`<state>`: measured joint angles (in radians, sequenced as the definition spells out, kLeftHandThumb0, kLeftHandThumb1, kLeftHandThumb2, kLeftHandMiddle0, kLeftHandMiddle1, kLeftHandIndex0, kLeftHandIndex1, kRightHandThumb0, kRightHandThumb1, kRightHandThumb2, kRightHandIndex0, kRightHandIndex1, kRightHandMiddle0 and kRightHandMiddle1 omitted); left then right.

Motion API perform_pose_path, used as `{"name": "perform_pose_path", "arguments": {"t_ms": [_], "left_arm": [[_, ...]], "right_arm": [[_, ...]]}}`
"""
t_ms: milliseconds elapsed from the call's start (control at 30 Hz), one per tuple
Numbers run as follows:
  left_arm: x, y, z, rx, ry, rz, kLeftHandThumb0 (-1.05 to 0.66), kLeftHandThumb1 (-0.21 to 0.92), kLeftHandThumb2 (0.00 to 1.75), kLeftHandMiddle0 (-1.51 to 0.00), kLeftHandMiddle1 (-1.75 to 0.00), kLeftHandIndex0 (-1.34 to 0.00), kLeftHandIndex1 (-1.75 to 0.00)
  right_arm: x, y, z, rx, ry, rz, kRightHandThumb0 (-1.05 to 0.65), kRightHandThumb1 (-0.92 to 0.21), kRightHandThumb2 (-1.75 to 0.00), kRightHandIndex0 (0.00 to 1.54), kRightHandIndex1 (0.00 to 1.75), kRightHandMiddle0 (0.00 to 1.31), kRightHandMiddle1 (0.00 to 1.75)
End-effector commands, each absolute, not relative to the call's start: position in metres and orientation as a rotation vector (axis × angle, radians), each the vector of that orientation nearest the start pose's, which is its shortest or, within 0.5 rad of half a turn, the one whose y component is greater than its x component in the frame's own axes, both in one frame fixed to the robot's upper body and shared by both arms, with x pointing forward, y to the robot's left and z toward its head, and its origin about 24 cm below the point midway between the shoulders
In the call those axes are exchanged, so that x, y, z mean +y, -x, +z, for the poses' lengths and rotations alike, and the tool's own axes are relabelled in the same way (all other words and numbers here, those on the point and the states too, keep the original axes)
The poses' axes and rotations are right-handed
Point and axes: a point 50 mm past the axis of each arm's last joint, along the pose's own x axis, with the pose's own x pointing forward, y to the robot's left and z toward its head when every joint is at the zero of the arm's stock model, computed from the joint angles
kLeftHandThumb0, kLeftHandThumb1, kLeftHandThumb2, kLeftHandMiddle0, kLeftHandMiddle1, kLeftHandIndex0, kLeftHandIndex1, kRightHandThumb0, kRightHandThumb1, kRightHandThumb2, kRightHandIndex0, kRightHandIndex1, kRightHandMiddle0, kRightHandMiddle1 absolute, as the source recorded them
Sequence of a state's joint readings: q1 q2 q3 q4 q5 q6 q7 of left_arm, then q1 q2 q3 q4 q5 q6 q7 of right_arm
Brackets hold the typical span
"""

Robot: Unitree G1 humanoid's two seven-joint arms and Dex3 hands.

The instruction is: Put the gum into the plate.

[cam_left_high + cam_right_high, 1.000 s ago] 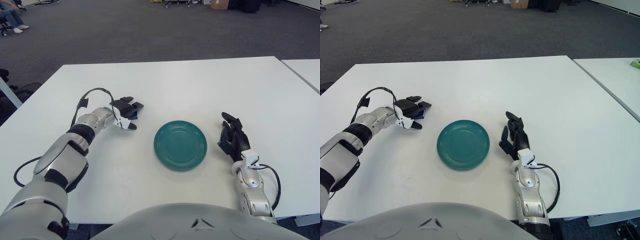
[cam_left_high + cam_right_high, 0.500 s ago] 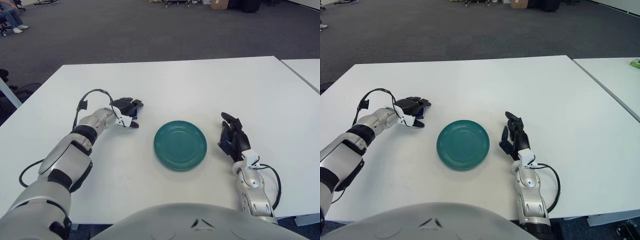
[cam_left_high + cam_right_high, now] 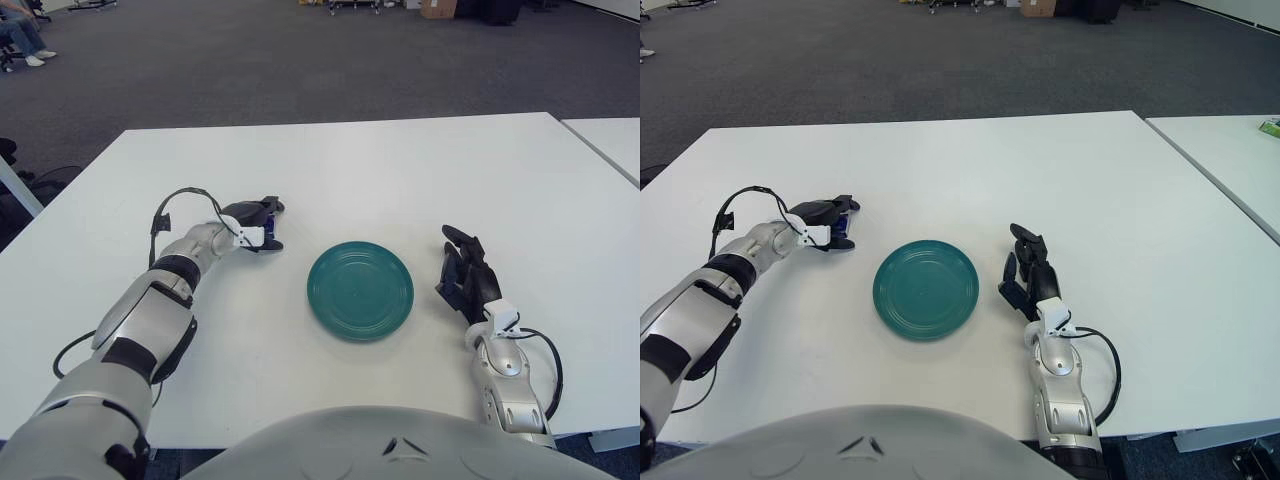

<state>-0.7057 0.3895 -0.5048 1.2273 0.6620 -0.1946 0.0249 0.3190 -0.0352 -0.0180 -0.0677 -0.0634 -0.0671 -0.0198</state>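
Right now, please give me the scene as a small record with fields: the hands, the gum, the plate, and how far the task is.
left hand: on the table left of the plate, fingers closed around the gum
gum: small dark blue thing, mostly hidden between the fingers of the left hand
plate: green, round, nothing in it, near the middle of the white table
right hand: idle, shows right of the plate
task state: gum not yet in the plate
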Motion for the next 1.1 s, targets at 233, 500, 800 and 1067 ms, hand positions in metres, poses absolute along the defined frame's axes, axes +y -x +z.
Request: {"name": "perform_pose_path", "arguments": {"t_ms": [233, 500, 800, 1067], "left_arm": [[0.218, -0.328, -0.018, 0.426, -1.370, -0.401, -0.51, 0.61, 0.78, -0.83, -1.73, -0.40, -1.70], [0.218, -0.323, -0.023, 0.411, -1.308, -0.317, -0.44, 0.41, 1.18, -0.95, -1.75, -0.53, -1.74], [0.217, -0.321, -0.023, 0.344, -1.227, -0.208, -0.44, 0.40, 1.21, -1.07, -1.75, -0.54, -1.75], [0.216, -0.320, -0.022, 0.312, -1.187, -0.193, -0.44, 0.40, 1.21, -1.10, -1.75, -0.54, -1.75]], "right_arm": [[-0.187, -0.162, -0.033, 0.358, 0.102, -0.135, -0.84, -0.92, -1.01, 0.33, 0.02, 0.00, 0.75], [-0.191, -0.163, -0.033, 0.341, 0.113, -0.155, -0.83, -0.92, -1.01, 0.38, 0.03, 0.00, 0.82], [-0.195, -0.165, -0.034, 0.327, 0.117, -0.166, -0.78, -0.92, -1.03, 0.40, 0.04, 0.00, 0.84], [-0.198, -0.167, -0.035, 0.314, 0.111, -0.176, -0.77, -0.92, -1.02, 0.43, 0.05, 0.01, 0.86]]}}
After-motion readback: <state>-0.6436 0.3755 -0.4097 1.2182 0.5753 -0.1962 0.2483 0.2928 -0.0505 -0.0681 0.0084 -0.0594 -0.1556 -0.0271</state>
